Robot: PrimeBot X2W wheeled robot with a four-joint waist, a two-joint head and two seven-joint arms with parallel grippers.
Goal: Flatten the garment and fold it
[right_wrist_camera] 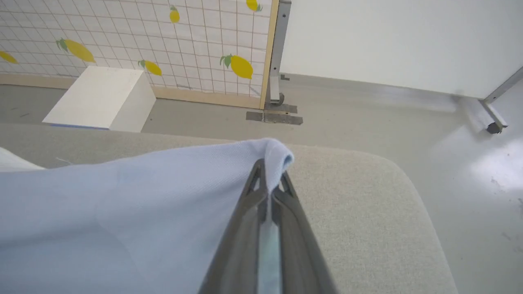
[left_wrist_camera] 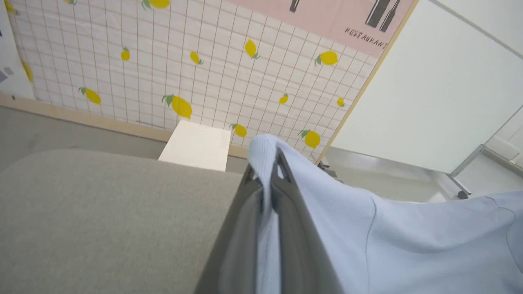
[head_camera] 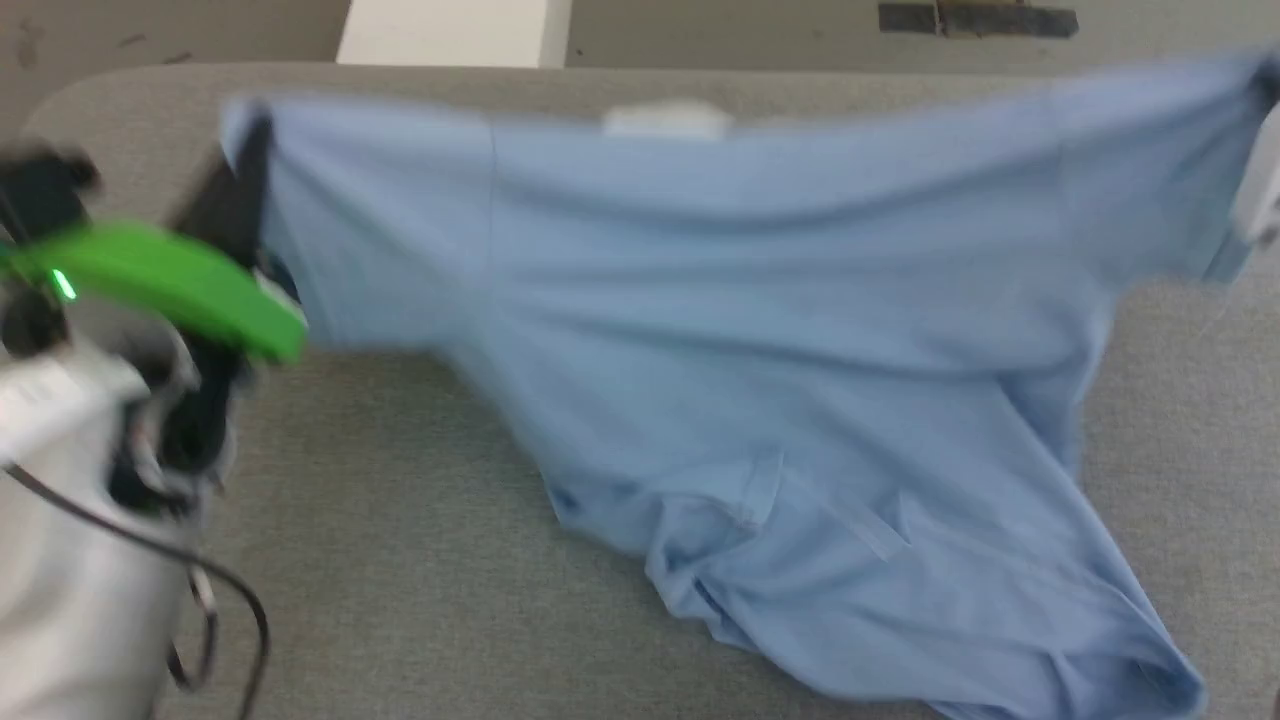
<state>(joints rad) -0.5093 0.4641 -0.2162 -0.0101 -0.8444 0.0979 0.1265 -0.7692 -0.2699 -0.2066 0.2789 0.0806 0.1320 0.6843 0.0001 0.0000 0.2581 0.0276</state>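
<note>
The garment (head_camera: 780,330), a light blue T-shirt, is stretched by its two sleeves along the far edge of the worktop (head_camera: 380,520), reaching from near the far-left corner almost to the far-right one. A small white mark (head_camera: 665,120) sits at the middle of the taut upper edge. The left gripper (left_wrist_camera: 271,163) has its dark fingers pressed together on the tip of one sleeve, with cloth wrapped over and between them. The right gripper (right_wrist_camera: 269,171) pinches the tip of the other sleeve in the same way. Both wrist views show these pinched corners raised well above the grey surface. From that line the body of the shirt runs slantwise toward the near-right corner. There the hem lies crumpled and doubled over itself on the worktop. The head view is blurred, so finer creases cannot be read. A white box (head_camera: 450,30) stands on the floor beyond the far edge, apart from the work. This looks like the flattening step, with the shoulders pulled wide and no fold begun. The next move probably calls for even tension between the two arms while the sleeves are laid down. The bunched hem then needs drawing straight, since the skewed body would otherwise fold crooked.
</note>
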